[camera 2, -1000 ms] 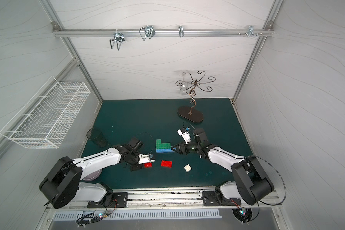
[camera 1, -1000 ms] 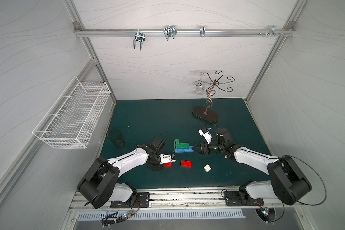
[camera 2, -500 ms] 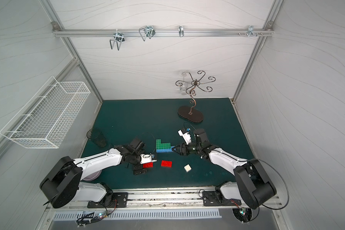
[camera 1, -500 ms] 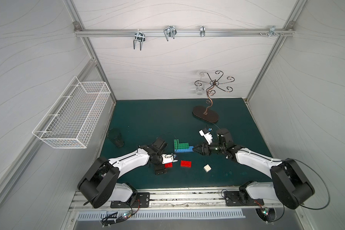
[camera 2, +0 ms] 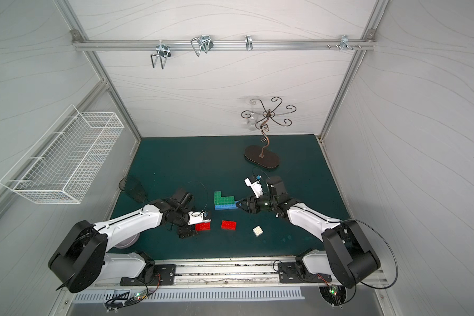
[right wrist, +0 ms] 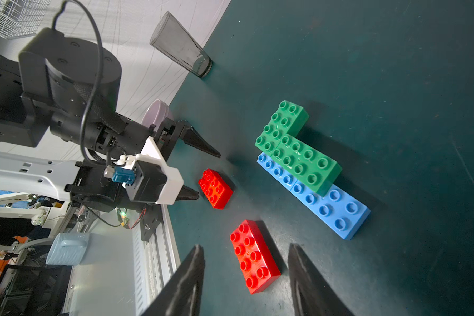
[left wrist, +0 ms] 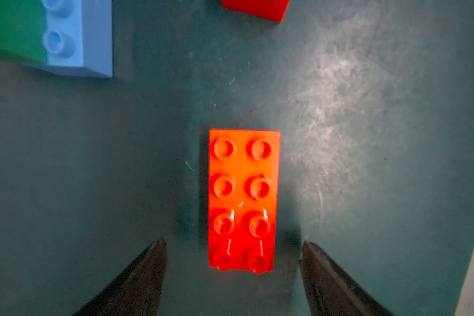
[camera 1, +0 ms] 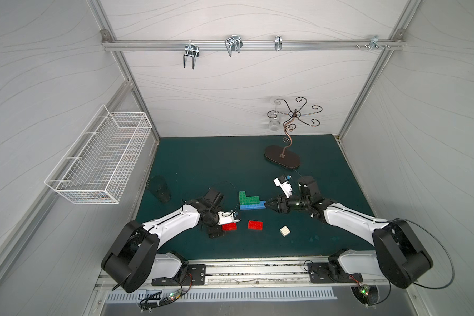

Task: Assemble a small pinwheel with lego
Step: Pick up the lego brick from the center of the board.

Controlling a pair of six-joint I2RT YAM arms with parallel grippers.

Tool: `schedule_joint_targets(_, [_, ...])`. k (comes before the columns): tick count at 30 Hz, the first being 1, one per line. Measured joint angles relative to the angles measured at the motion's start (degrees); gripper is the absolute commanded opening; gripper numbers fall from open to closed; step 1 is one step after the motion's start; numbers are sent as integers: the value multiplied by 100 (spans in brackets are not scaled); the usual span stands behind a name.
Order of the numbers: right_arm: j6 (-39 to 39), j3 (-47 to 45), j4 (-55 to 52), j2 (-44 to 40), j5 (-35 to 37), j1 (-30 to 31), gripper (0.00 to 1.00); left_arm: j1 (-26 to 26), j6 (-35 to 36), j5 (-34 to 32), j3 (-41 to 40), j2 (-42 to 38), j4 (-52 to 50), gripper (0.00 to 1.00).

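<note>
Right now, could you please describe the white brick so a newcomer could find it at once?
On the dark green mat, find the green-and-blue stack near the middle. Toward the front rail from it lie two red bricks and, to the robot's right of them, the white brick. It is the only white one, square and smaller than the others.

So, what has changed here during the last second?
The left gripper has opened; its fingers now stand apart on either side of a red brick, not touching it. That brick, the green-and-blue stack, the second red brick, the white brick and the right gripper have not moved.
</note>
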Motion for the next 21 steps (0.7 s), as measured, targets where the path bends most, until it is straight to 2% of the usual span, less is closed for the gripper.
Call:
schedule_joint_targets(2, [0, 0, 0, 0, 0, 0, 52, 0, -9, 74, 0, 0, 20, 74])
schedule_joint_targets(13, [0, 0, 2, 0, -7, 2, 52, 26, 22, 240, -33, 87, 31, 58])
schedule_joint_targets(14, [2, 0, 2, 0, -7, 2, 52, 26, 20, 243, -33, 122, 31, 54])
schedule_joint_targets(21, [0, 4, 0, 0, -13, 2, 52, 85, 4, 238, -31, 184, 17, 52])
